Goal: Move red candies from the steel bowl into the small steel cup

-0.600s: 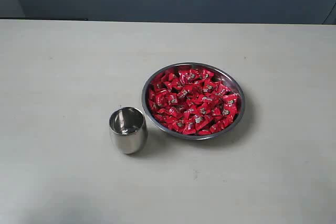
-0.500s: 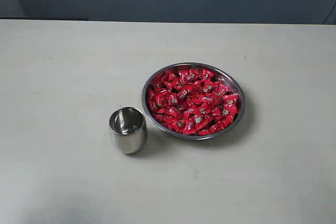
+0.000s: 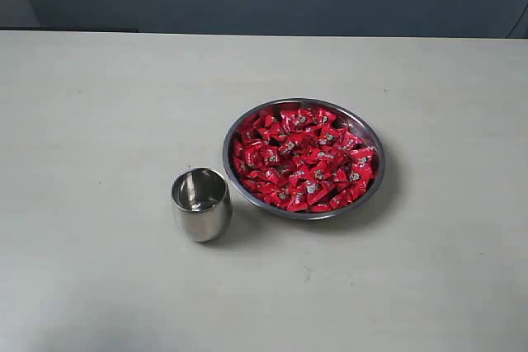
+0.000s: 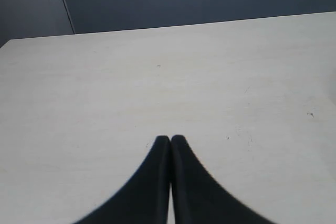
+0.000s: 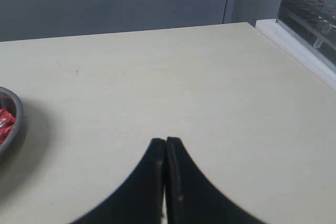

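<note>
The steel bowl (image 3: pixel 233 172) sits right of the table's middle, heaped with red candies (image 3: pixel 304 159). Just to its left and nearer the front stands the small steel cup (image 3: pixel 200 204), upright, with nothing visible inside. Neither arm shows in the exterior view. In the left wrist view my left gripper (image 4: pixel 170 139) is shut, black fingertips pressed together over bare table. My right gripper (image 5: pixel 166 140) is shut too, holding nothing; the steel bowl's rim (image 5: pixel 17 121) with a red candy (image 5: pixel 4 122) shows at the edge of its view, well away from the fingertips.
A pale tabletop (image 3: pixel 99 121) runs back to a dark wall. In the right wrist view the table's edge (image 5: pixel 294 51) lies beyond the gripper, and past it stands a dark rack (image 5: pixel 312 9).
</note>
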{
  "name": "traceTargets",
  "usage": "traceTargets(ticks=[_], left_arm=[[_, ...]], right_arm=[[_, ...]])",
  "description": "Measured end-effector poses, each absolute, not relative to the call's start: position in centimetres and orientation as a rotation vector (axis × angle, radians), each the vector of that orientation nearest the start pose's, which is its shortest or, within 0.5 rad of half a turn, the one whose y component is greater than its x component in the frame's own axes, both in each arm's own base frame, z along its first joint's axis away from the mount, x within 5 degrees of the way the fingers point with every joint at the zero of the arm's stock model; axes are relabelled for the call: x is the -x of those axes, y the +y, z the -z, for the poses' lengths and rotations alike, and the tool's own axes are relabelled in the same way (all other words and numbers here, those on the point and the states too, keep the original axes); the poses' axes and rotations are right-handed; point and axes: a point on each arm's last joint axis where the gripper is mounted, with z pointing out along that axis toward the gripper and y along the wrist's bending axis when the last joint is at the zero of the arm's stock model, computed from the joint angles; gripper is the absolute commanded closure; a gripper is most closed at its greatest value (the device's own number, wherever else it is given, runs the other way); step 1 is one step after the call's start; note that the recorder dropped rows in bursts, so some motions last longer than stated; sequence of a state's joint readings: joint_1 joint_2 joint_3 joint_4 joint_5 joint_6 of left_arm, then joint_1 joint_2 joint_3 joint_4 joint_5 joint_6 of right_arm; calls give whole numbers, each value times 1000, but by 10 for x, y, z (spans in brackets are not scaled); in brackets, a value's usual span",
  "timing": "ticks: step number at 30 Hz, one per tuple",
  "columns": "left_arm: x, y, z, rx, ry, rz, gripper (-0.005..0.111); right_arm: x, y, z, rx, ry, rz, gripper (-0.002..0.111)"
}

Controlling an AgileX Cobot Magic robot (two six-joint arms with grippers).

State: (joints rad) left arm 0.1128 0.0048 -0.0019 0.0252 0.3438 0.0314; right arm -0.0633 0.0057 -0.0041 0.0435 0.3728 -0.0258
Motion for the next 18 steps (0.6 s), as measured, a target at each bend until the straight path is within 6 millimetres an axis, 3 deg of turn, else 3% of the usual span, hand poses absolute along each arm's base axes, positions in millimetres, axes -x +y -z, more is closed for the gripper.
traceTargets(ticks=[18], left_arm=[[-53,7,-183,59,1831,-126,106]], right_arm=[[-54,-2,-183,-65,1830,15,108]])
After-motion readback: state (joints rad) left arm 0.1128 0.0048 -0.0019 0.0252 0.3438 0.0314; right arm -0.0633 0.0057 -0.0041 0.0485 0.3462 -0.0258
